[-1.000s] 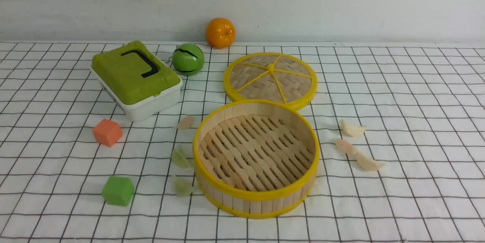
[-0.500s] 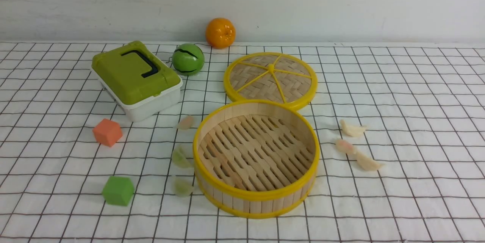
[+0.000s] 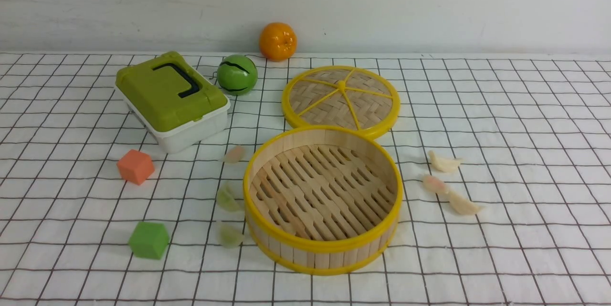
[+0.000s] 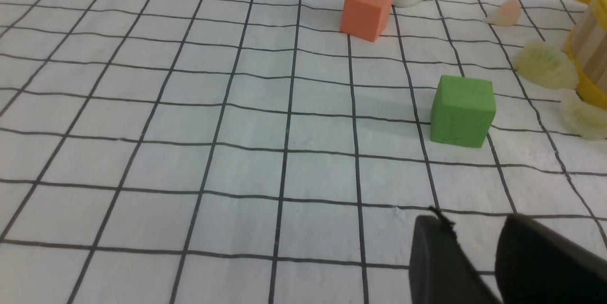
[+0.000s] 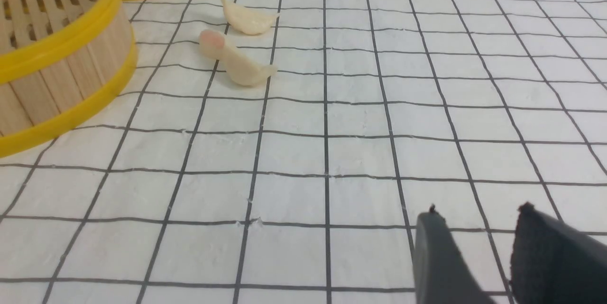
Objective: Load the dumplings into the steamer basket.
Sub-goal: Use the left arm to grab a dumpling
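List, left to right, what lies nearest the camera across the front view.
Green cube → nearest green dumpling → basket → nearest cream dumpling.

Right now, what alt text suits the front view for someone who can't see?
An empty bamboo steamer basket sits on a checked cloth, three dumplings on each side. Behind are its lid, a green box, a green ball and an orange; two cubes sit left.
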`<state>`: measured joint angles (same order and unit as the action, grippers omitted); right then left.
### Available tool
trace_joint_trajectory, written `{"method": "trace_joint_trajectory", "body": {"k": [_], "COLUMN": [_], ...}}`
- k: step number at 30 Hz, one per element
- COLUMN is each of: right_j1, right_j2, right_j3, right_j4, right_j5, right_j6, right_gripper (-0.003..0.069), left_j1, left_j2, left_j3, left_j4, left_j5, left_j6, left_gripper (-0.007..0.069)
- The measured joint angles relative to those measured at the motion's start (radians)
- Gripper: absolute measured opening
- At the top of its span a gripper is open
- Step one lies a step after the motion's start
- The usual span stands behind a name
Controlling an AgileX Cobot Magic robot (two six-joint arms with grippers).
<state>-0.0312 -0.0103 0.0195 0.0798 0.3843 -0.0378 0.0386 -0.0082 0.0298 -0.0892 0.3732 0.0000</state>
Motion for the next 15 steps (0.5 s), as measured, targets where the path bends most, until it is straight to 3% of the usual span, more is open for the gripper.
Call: {"method": "trace_joint_trajectory", "body": {"k": [15], "right_j1": [0.000], "right_j2": [0.000], "right_j3": [0.000], "right_j4": [0.000], "right_j5": [0.000], "right_j6": [0.000], "right_gripper": [0.0240], "left_j1": [0.000], "left_j2": [0.000], "left_j3": [0.000], "left_j4": [0.000], "left_j5": [0.000], "left_j6": [0.000], "left_gripper": [0.0201]}}
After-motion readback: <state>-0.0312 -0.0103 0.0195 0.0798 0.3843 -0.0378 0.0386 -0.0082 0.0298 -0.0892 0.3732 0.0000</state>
